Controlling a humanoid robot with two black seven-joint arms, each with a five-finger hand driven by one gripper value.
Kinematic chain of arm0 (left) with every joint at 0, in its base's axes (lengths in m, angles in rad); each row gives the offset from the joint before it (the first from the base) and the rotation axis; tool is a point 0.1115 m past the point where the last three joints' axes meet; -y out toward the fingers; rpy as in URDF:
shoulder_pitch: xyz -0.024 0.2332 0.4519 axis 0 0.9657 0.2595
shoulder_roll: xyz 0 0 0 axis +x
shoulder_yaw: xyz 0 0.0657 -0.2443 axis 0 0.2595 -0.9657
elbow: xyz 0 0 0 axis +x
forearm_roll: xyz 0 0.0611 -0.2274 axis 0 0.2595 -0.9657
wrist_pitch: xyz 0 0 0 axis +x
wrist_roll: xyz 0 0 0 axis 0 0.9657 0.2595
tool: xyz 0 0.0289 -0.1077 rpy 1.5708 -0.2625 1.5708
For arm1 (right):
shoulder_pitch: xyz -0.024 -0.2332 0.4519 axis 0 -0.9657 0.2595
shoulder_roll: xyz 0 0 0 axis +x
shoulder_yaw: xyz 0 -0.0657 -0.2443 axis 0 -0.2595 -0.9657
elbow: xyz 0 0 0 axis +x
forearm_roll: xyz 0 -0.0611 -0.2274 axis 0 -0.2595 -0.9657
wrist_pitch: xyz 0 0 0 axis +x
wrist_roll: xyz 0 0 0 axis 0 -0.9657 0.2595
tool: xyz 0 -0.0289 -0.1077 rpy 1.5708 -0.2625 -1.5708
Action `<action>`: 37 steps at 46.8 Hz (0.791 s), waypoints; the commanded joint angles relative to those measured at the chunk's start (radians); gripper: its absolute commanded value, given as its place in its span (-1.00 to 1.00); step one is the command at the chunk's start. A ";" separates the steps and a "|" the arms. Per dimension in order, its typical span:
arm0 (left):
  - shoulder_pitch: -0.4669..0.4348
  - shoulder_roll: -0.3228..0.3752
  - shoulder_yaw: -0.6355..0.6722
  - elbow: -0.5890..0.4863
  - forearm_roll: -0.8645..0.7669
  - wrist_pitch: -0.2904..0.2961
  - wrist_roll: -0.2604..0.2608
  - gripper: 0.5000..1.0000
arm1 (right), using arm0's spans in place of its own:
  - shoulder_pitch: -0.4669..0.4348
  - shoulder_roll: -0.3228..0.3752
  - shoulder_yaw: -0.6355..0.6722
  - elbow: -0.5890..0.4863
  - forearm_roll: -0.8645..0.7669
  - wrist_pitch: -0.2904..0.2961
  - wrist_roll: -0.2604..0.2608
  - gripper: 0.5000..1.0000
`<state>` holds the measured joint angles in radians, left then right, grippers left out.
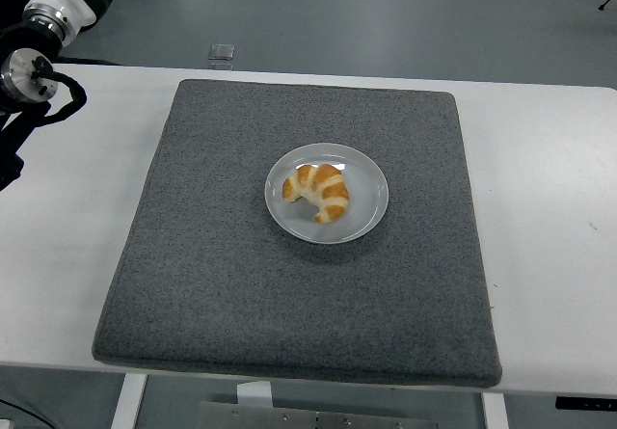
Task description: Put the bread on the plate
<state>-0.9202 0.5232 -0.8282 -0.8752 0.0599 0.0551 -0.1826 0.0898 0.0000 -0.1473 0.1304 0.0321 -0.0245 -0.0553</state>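
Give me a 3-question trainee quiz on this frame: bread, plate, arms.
1. True or false: the croissant lies on the mat beside the plate.
2. What does the white plate rest on? A) bare table B) grey mat C) a tray
3. At which picture corner does the left arm show?

Key
1. False: it lies on the plate.
2. B
3. Top left, away from the mat; the right arm is out of view.
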 commanded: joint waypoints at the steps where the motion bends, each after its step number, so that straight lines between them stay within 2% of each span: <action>1: 0.018 0.000 0.000 -0.001 -0.002 -0.001 -0.029 1.00 | -0.001 0.000 0.000 0.000 0.000 0.000 0.000 0.73; 17: 0.084 0.000 0.000 0.002 -0.057 -0.046 -0.095 1.00 | 0.001 0.000 0.000 0.000 0.000 0.000 0.000 0.72; 29: 0.103 0.000 -0.003 0.002 -0.066 -0.081 -0.173 1.00 | -0.001 0.000 0.000 0.000 0.000 0.000 0.000 0.73; 37: 0.124 -0.017 -0.003 0.001 -0.074 -0.066 -0.178 1.00 | 0.001 0.000 0.000 0.000 0.000 0.000 0.000 0.72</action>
<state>-0.8110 0.5200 -0.8318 -0.8731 -0.0136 -0.0172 -0.3606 0.0891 0.0000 -0.1473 0.1304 0.0322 -0.0245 -0.0553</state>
